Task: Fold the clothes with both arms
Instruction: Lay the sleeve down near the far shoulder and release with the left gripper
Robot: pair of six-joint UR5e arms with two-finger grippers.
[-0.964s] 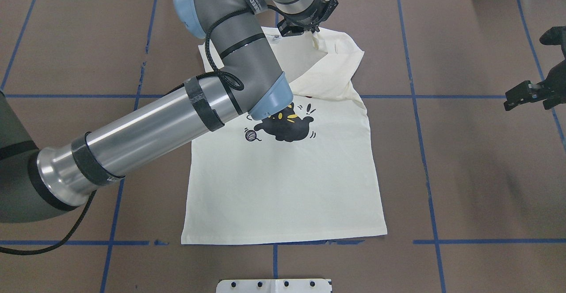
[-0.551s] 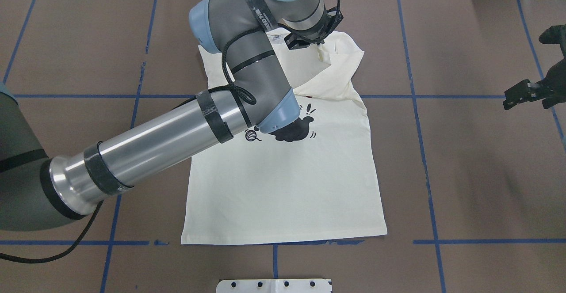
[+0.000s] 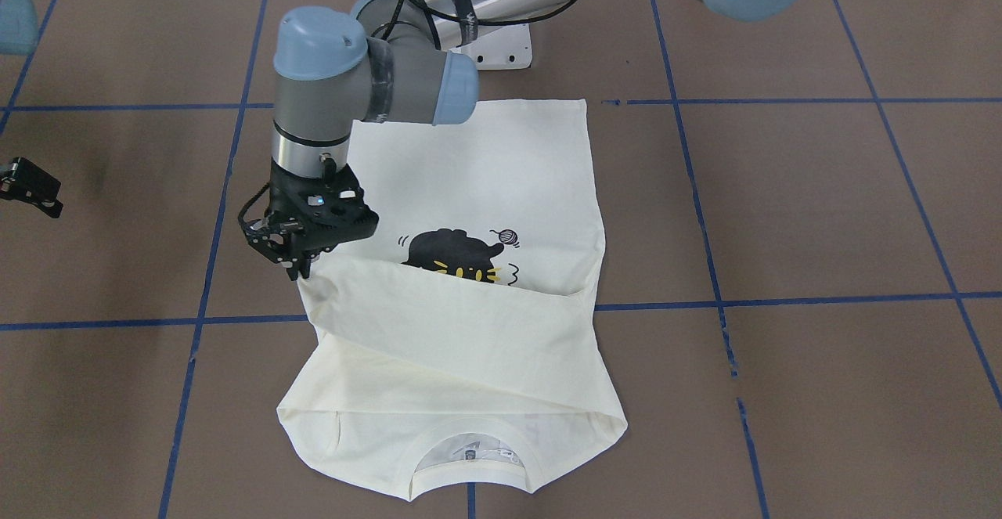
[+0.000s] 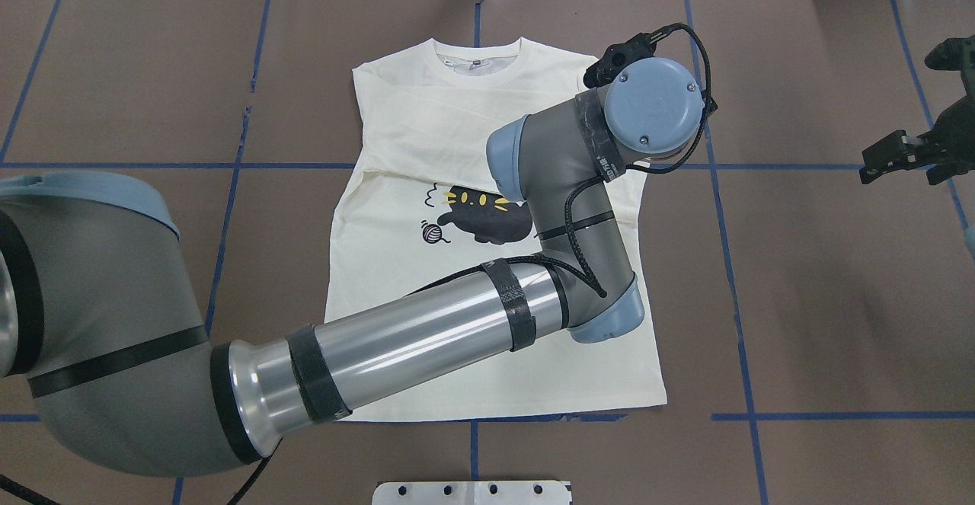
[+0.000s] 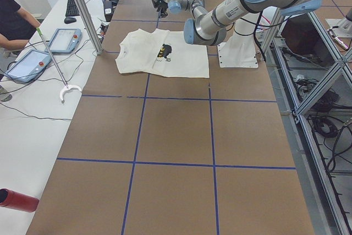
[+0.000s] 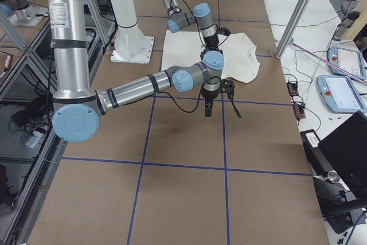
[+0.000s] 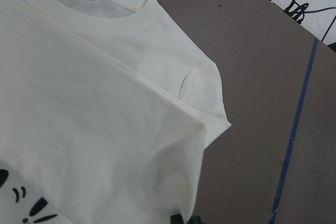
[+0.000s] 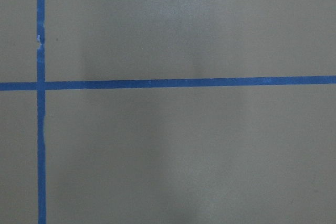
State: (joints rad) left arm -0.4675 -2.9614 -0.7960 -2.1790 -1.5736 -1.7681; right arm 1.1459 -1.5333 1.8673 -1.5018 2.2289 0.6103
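Observation:
The cream-white shirt (image 3: 485,167) lies flat on the brown table, collar away from the robot, cat print (image 4: 480,215) up. One sleeve is folded across the chest and covers the top of the print. My left arm reaches across the shirt (image 4: 426,299). Its gripper (image 3: 296,267) is opening to let go of the end of that folded sleeve at the shirt's edge. In the overhead view the wrist hides this gripper. The left wrist view shows fabric (image 7: 105,103) rising to the fingertips (image 7: 181,219). My right gripper (image 4: 883,158) hangs open over bare table, far to the side of the shirt.
Blue tape lines (image 4: 716,185) divide the brown table top into squares. The white pedestal base (image 3: 501,49) stands at the robot's edge. Beside the table, in the exterior left view, a person (image 5: 14,20) sits at a bench with tablets (image 5: 30,64).
My left gripper has moved from near the collar across to the shirt's side, pulling the sleeve flat over the chest. The collar is now uncovered. The right arm has barely moved.

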